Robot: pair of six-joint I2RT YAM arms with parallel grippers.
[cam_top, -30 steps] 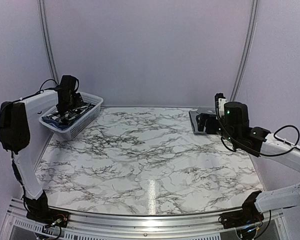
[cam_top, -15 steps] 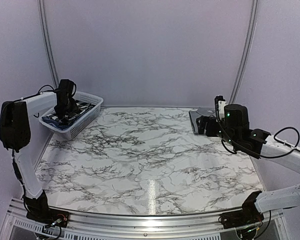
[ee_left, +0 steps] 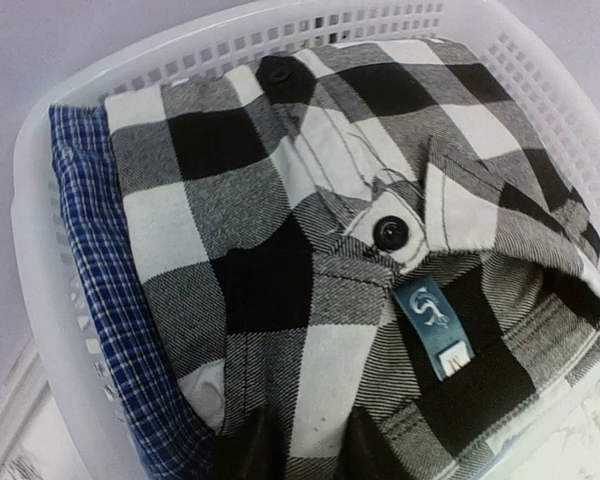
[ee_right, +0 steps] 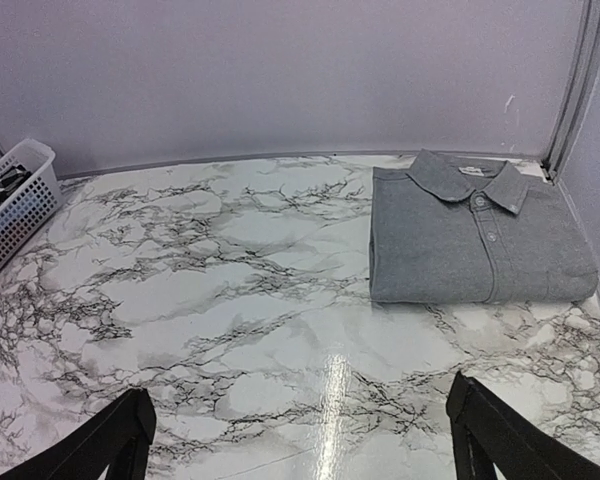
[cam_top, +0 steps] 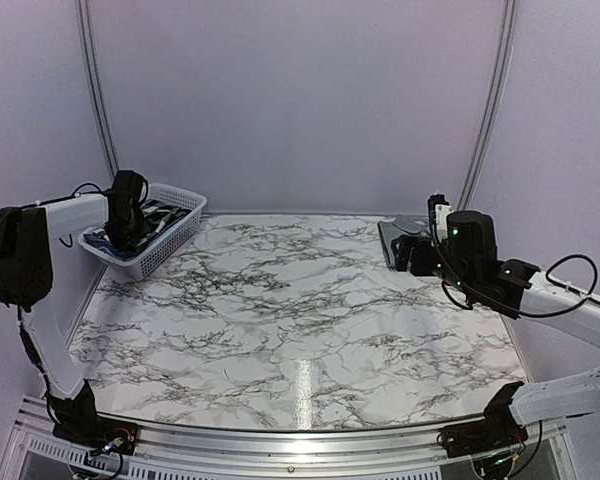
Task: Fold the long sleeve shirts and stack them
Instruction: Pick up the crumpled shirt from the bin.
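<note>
A black-and-white large-check long sleeve shirt (ee_left: 280,200) lies folded on top in the white basket (ee_left: 35,190), its collar, buttons and blue label showing. My left gripper (ee_left: 305,455) reaches down into the basket (cam_top: 170,245), and both fingertips press into the shirt's near edge still closing on the cloth between them. A grey shirt (ee_right: 470,235) lies folded flat at the table's back right. My right gripper (ee_right: 300,440) hovers open just in front of it, with nothing between the fingers.
A blue fine-check shirt (ee_left: 90,260) lies under the checked one along the basket's left side. The basket (ee_right: 10,210) stands at the table's back left corner. Marble tabletop (cam_top: 300,310) spreads between the two arms; walls close in behind and at the sides.
My left gripper has sunk lower into the basket and its jaws have closed in onto the checked shirt. The right arm has barely shifted.
</note>
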